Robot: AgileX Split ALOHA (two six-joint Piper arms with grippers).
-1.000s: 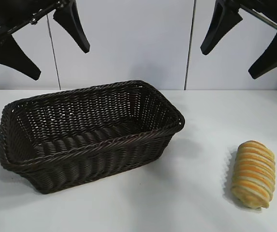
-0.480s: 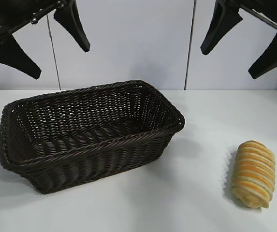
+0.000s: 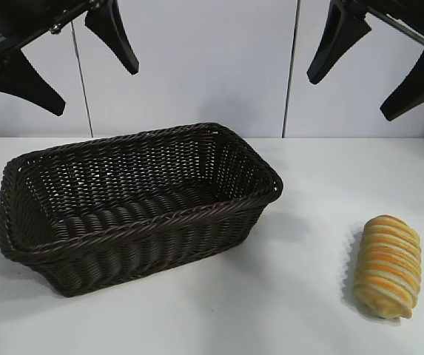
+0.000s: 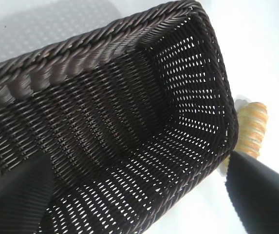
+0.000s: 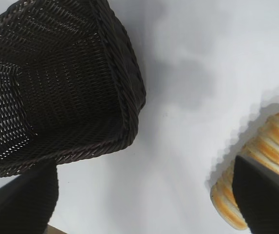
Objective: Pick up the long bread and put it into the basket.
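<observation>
The long bread (image 3: 388,266), a striped golden-orange and pale yellow loaf, lies on the white table at the front right. It also shows in the right wrist view (image 5: 263,161) and in the left wrist view (image 4: 252,127) behind the basket's corner. The dark brown wicker basket (image 3: 130,222) stands at the left and is empty; it also shows in the left wrist view (image 4: 129,122) and the right wrist view (image 5: 56,87). My left gripper (image 3: 75,70) hangs open high above the basket. My right gripper (image 3: 367,81) hangs open high above the table, over the bread.
The white table (image 3: 300,222) has bare surface between basket and bread. A pale wall with vertical seams (image 3: 291,66) stands behind the table.
My left gripper has shifted slightly upward and to the right. The right gripper, the bread and the basket have not moved.
</observation>
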